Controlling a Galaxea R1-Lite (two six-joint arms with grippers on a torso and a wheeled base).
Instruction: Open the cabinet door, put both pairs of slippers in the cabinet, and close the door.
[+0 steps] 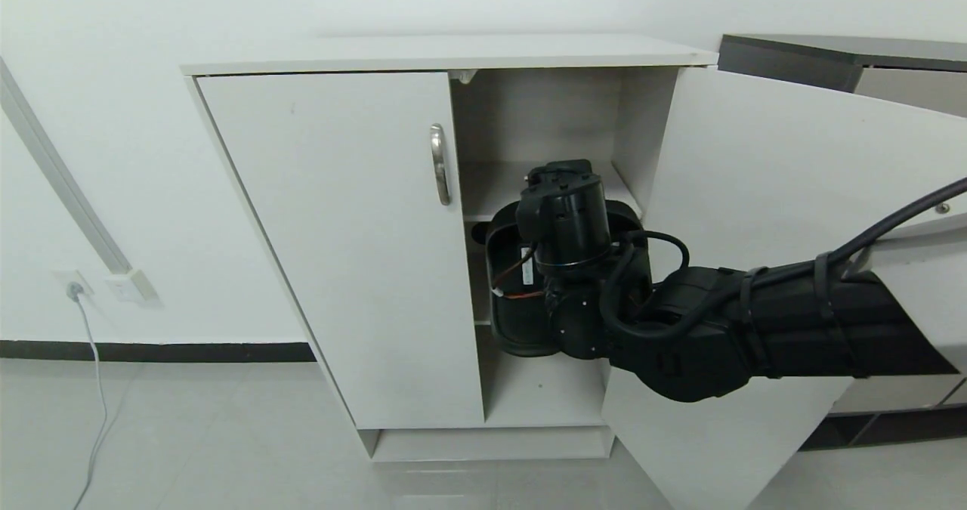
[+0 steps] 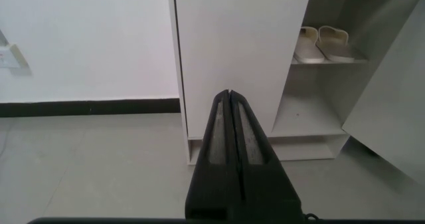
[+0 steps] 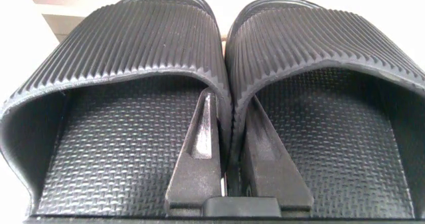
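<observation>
The black slippers [image 3: 133,71] hang side by side in the cabinet [image 1: 453,49] opening. The right claw [image 3: 231,108] is narrow and pinches their two adjoining inner walls. They look like light, bendy rubber with ribbed straps, so the outer sides may sag, and that central pinch seems the sound hold. The shelf [image 1: 491,185] edge lies at 12 o'clock, the closed door [image 1: 332,230] at 9, the open door [image 1: 755,155] at 3, and the bare bottom board [image 1: 536,389] at 6 probably offers most room. White slippers [image 2: 325,43] lie on a shelf. The left claw [image 2: 229,98] is closed on nothing, well outside.
</observation>
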